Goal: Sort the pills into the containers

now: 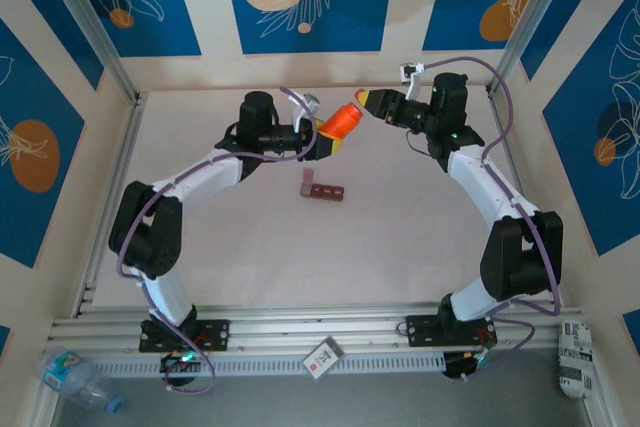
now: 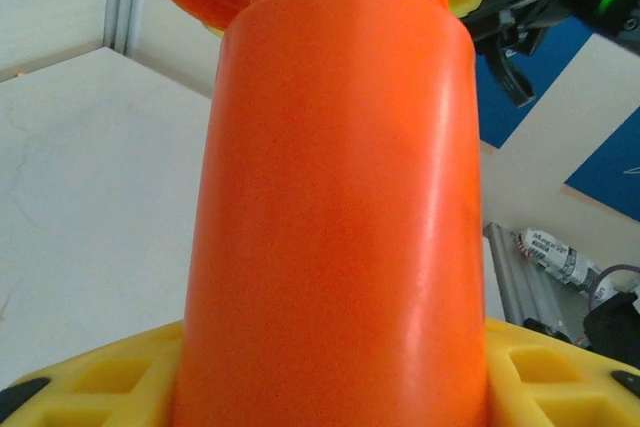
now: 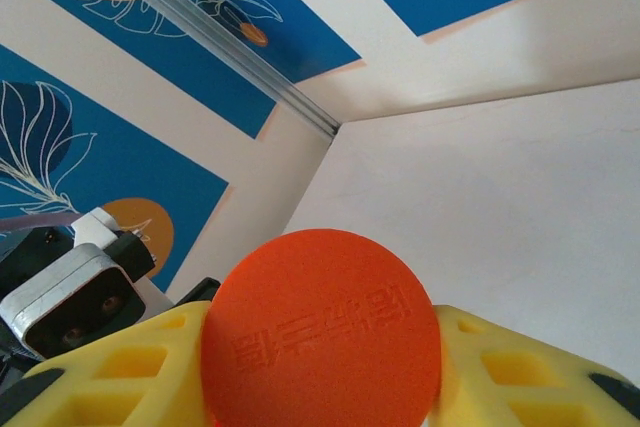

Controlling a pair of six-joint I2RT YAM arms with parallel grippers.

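Left gripper [image 1: 333, 143] half-wide, clamped on bottle [image 1: 346, 119] mid-body. Right gripper [image 1: 368, 100] pinching cap [image 3: 320, 332], just off bottle mouth. Containers [image 1: 322, 189] on table [image 1: 400, 247] below left gripper, joined in a row. Likely light, rigid, easily nudged; grip by long sides.

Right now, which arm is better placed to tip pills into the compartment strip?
Left. The left gripper holds the orange bottle, apparently uncapped, with the containers on the table near it. The right gripper is shut on the cap.

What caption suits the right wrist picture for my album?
Right hand pinches a round orange plastic lid between yellow fingers, embossed lettering facing the camera.
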